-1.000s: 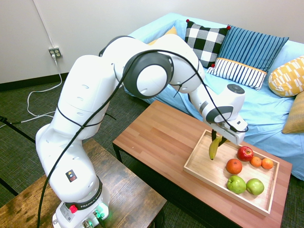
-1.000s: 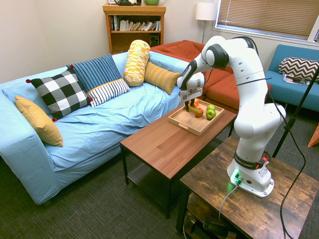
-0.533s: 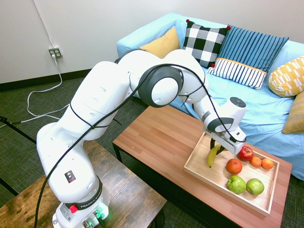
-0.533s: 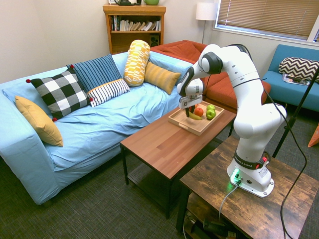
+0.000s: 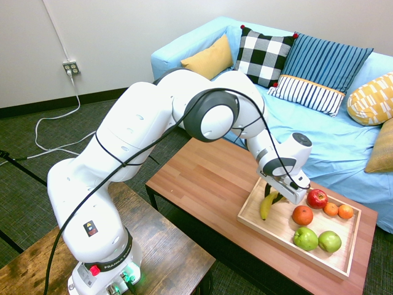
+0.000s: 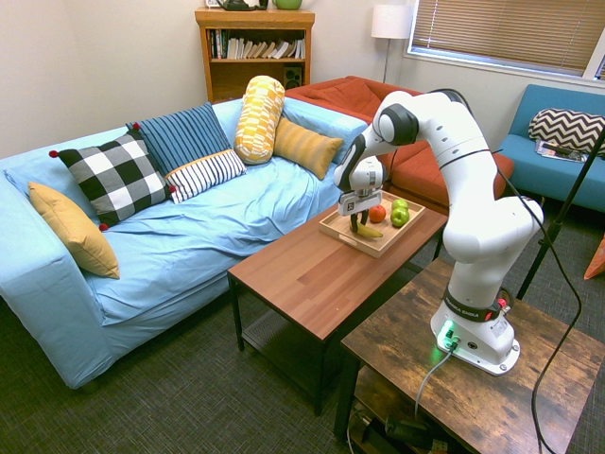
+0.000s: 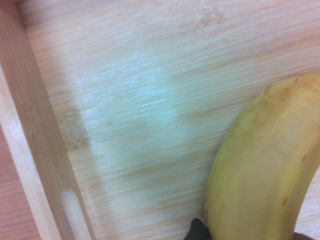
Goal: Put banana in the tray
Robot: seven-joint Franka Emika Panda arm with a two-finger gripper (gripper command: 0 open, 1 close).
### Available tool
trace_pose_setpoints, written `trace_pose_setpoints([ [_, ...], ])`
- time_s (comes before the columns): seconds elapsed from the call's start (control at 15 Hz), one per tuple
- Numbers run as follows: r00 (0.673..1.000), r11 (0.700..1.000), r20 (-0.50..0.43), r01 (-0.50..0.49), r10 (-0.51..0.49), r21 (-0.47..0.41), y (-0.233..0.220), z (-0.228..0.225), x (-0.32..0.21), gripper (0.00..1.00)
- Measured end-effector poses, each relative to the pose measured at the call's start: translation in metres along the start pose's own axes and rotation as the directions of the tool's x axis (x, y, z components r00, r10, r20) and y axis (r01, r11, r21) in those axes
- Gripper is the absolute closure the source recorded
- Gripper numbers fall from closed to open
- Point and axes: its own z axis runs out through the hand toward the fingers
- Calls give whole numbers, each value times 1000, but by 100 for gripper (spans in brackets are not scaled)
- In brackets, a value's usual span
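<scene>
My gripper (image 5: 274, 195) is shut on the stem end of the yellow banana (image 5: 266, 206), which hangs tilted over the left end of the light wooden tray (image 5: 276, 224). The banana's lower tip is down close to the tray floor; whether it touches I cannot tell. From the other side the gripper (image 6: 357, 220) holds the banana (image 6: 368, 231) low inside the tray (image 6: 374, 245). The wrist view shows the banana (image 7: 265, 170) close above the tray's bare floor (image 7: 150, 100), near its side wall (image 7: 30, 125).
The tray's right half holds a red apple (image 5: 317, 198), three oranges (image 5: 302, 215) and two green apples (image 5: 305, 238). The tray sits on a reddish-brown table (image 5: 202, 178). A blue sofa (image 5: 344, 135) with pillows runs behind it.
The gripper has come down and shifted toward the tray's left end with the banana, which now hangs lower and more tilted. The fruit in the tray has not moved.
</scene>
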Motion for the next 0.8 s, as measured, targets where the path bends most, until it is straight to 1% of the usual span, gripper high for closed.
trace_pose_setpoints([
  [0.33,1000,1000,7,12,-12,13,7,2,2,0],
  [0.53,1000,1000,-5,20,-20,22,7,-6,2,0],
  [0.67,1000,999,-21,23,-22,37,9,-23,-1,0],
  [0.8,999,998,-42,26,-23,54,17,-52,-3,0],
])
